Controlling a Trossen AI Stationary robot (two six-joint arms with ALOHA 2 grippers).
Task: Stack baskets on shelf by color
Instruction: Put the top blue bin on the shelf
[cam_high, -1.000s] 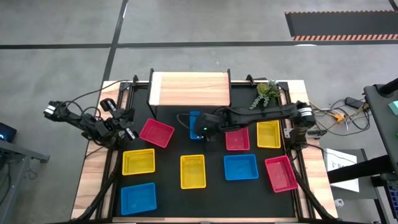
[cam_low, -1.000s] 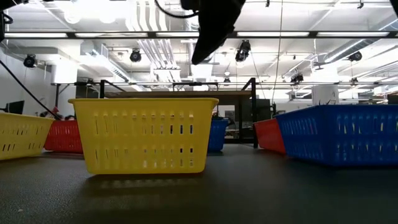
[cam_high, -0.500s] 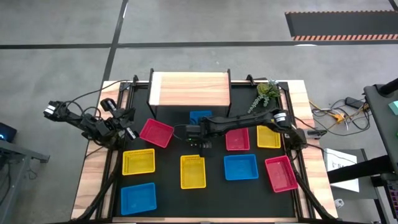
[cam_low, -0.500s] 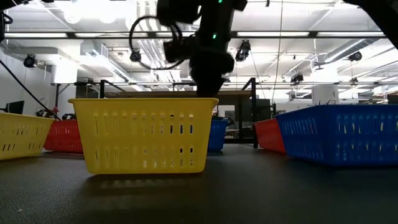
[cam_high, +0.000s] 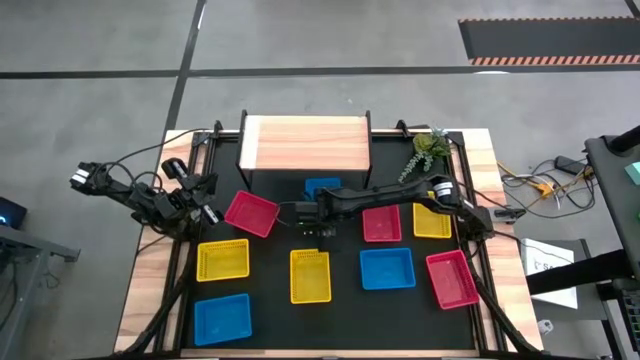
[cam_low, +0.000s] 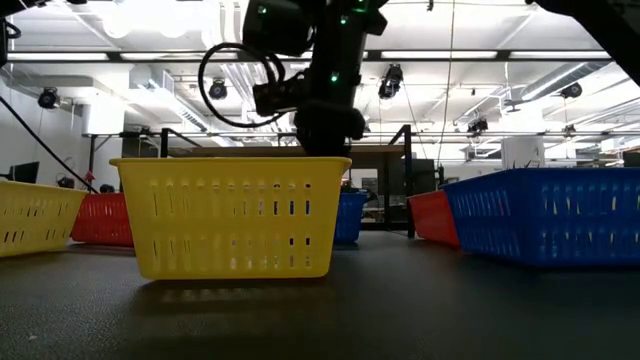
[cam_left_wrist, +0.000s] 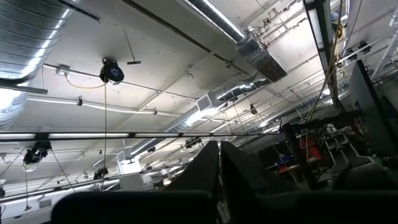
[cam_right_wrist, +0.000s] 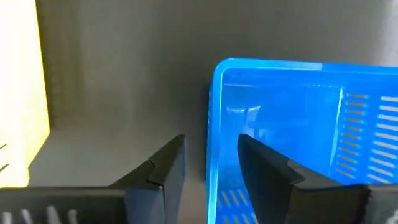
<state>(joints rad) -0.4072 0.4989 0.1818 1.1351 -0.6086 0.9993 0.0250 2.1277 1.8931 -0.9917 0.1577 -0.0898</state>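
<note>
A blue basket (cam_right_wrist: 292, 118) stands on the black table just in front of the wooden shelf (cam_high: 305, 143). My right gripper (cam_right_wrist: 211, 142) hangs open over the basket wall that faces the table's near edge, one finger outside and one inside, touching neither side. In the low view the yellow basket (cam_low: 232, 215) hides its fingertips. Other baskets lie spread over the table: red (cam_high: 251, 213), yellow (cam_high: 222, 259), yellow (cam_high: 310, 275), blue (cam_high: 222, 318), blue (cam_high: 387, 267), red (cam_high: 381, 223). My left gripper (cam_left_wrist: 219, 163) is shut, raised at the table's left edge.
A yellow basket (cam_high: 432, 218) and a red basket (cam_high: 452, 278) sit at the right, under and beside my right arm. A small green plant (cam_high: 428, 150) stands at the back right, next to the shelf. The shelf top is bare wood.
My right gripper has come down and moved toward the table's left and near side, tipping more steeply downward. It now hangs low at the blue basket's near wall, behind the yellow basket in the low view. No basket has moved.
</note>
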